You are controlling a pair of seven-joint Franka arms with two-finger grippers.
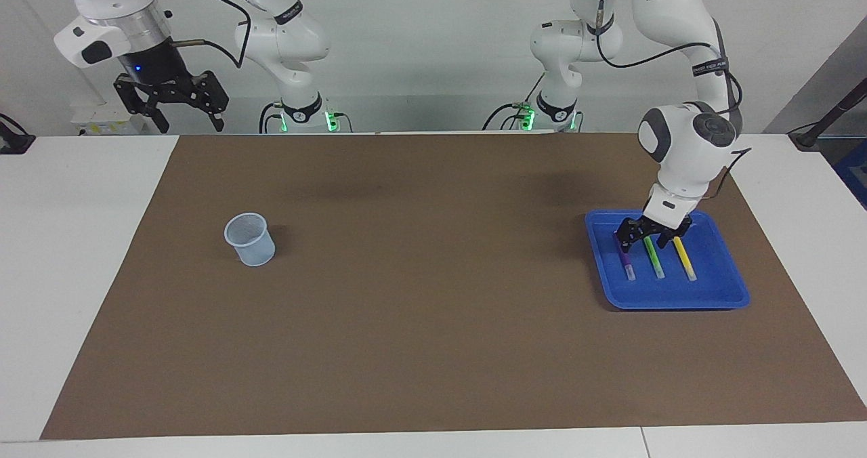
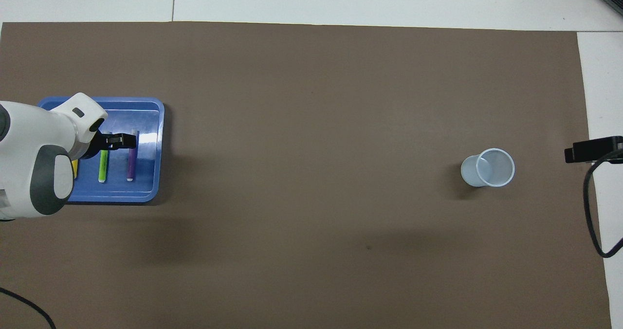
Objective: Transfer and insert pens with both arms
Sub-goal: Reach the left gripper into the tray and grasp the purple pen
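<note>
Three pens lie side by side in your blue tray (image 1: pixel 718 294) at the left arm's end of the desk (image 1: pixel 81 241): purple pen (image 1: pixel 627 263), green pen (image 1: pixel 654 258), yellow pen (image 1: pixel 685 259). Reading the facing view left to right, your right gripper (image 1: pixel 172 109) waits raised with fingers apart, the pale cup (image 1: pixel 250 240) stands empty, and your left gripper (image 1: pixel 643 238) hangs low over the purple and green pens, fingers apart, holding nothing. You look to be at the first pick, so the next move calls for settling on one pen and closing on it.
</note>
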